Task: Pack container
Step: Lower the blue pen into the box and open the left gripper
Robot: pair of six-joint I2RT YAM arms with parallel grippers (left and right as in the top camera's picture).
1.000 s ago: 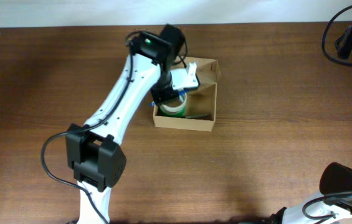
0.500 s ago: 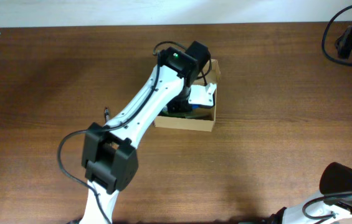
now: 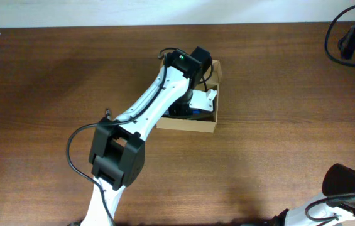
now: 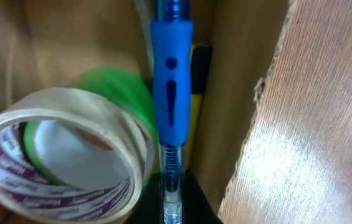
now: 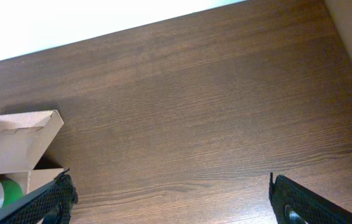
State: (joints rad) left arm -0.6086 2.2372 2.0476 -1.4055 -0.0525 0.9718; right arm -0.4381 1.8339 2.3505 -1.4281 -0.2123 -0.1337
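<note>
one container (image 3: 186,123), a tan cardboard box, sits on the wooden table (image 3: 278,132) just toward 12 o'clock from the table's middle, with its lid flap up on the 12 o'clock side. of the two arms, the left arm (image 3: 144,108) reaches over the box from 7 o'clock, and its wrist covers most of the inside. in the left wrist view the left gripper (image 4: 171,210) is down in the box, its dark fingers closed on one pen (image 4: 171,93) with a blue grip and a clear barrel, which runs from 6 to 12 o'clock. two tape rolls lie at 9 o'clock of the pen: a tan roll (image 4: 70,155) with purple print inside its core, and a green roll (image 4: 118,93) behind it. one yellow-and-black item (image 4: 199,81), too hidden to name, lies against the pen at 3 o'clock. the right arm (image 3: 347,187) is at the 4 o'clock corner, well apart from the box; the right gripper (image 5: 172,202) hangs over bare table with its fingers (image 5: 48,200) wide apart, holding nothing.
</note>
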